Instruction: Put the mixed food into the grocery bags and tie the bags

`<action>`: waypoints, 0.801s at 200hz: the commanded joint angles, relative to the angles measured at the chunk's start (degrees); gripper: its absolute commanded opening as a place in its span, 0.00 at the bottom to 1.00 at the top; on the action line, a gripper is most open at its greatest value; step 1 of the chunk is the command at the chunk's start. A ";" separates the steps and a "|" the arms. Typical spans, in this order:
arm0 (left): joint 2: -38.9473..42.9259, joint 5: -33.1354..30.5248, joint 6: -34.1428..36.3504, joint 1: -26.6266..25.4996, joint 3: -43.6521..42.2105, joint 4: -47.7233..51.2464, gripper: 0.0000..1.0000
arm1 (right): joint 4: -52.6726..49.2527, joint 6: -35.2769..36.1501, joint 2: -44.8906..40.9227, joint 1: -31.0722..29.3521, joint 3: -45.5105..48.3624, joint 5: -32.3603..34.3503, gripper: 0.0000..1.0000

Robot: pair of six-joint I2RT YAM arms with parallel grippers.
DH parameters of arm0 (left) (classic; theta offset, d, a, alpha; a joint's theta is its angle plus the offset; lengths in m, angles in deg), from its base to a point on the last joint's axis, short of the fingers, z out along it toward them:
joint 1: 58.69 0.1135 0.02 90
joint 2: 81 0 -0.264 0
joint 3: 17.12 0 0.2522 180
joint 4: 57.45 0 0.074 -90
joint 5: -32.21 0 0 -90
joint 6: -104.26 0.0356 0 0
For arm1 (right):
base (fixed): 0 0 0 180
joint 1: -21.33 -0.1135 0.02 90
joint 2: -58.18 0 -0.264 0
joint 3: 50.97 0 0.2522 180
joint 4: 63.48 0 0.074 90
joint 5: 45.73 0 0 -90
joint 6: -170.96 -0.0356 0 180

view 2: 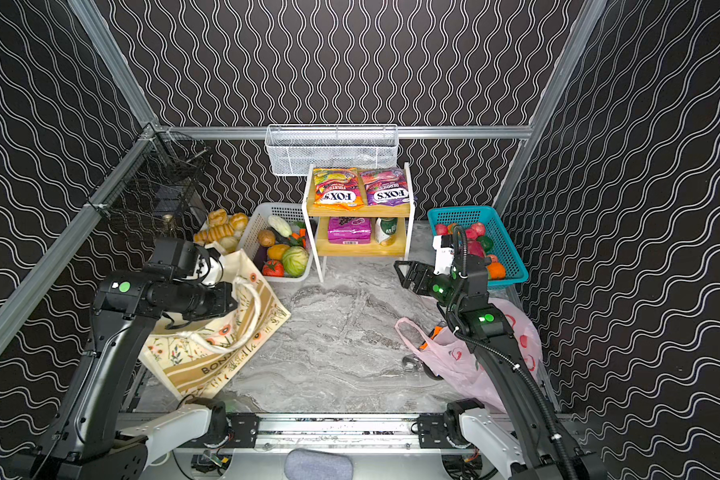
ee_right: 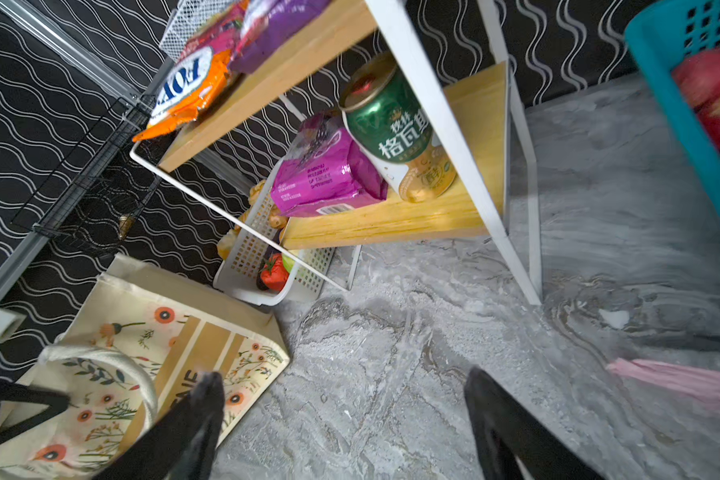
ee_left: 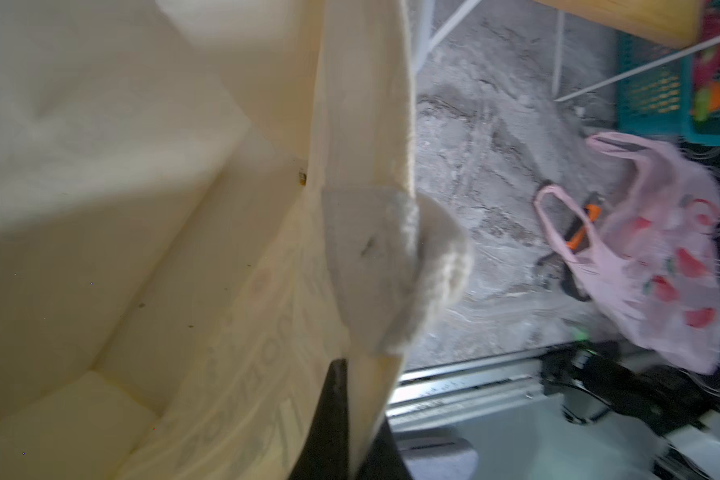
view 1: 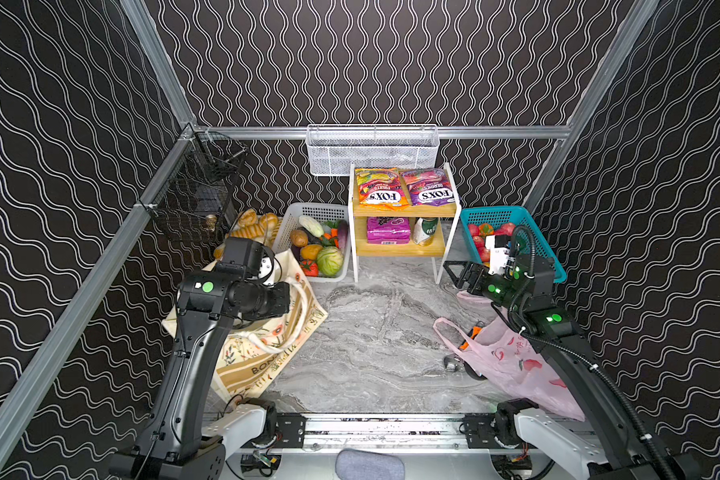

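While the left gripper (ee_left: 352, 390) is pressed together on the rim of the cream canvas tote (view 1: 267, 345), pinching the cloth between its black fingers (ee_left: 333, 399) in the left wrist view, the right gripper (ee_right: 344, 376) hangs with its jaws spread wide and nothing between them, above the marble tabletop (view 1: 375, 332) in front of the two-tier shelf (view 1: 400, 250). On the shelf's upper board lie the yellow FOX'S Fruits bag (view 1: 379, 187) and a purple FOX'S bag (view 1: 427, 187) side by side; on its lower board the magenta foil pouch (view 1: 387, 230) lies just beside the green-labelled can (view 1: 425, 230), which stands upright. The tote sits in front of the shelf toward the left arm's side, its mouth held open and its inside bare where the wrist view shows it. The pink plastic bag (view 1: 512, 361) lies crumpled in front of the shelf toward the right arm's side, with an orange-handled wrench (view 1: 468, 338) partly under it. A white basket (view 1: 308, 205) of toy vegetables touches the shelf on the tote's side; a teal basket (view 1: 495, 210) of toy fruit stands on the opposite side.
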 commanded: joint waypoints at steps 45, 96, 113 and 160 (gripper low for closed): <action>-5.34 7.60 -16.62 -15.13 -1.17 -19.76 0.05 | 5.62 -6.41 5.51 -4.29 3.59 -11.32 0.89; -10.21 8.68 -25.75 -24.96 -4.90 -42.01 0.24 | 6.89 -10.81 7.64 -9.93 4.42 -10.65 0.88; -13.05 11.37 -25.47 -27.74 -3.11 -45.56 0.28 | 6.81 -12.97 7.57 -9.98 4.60 -10.11 0.88; -13.42 -1.03 -13.01 -30.44 7.16 -34.70 0.47 | 1.00 -13.37 6.08 -10.48 -0.21 -8.53 0.89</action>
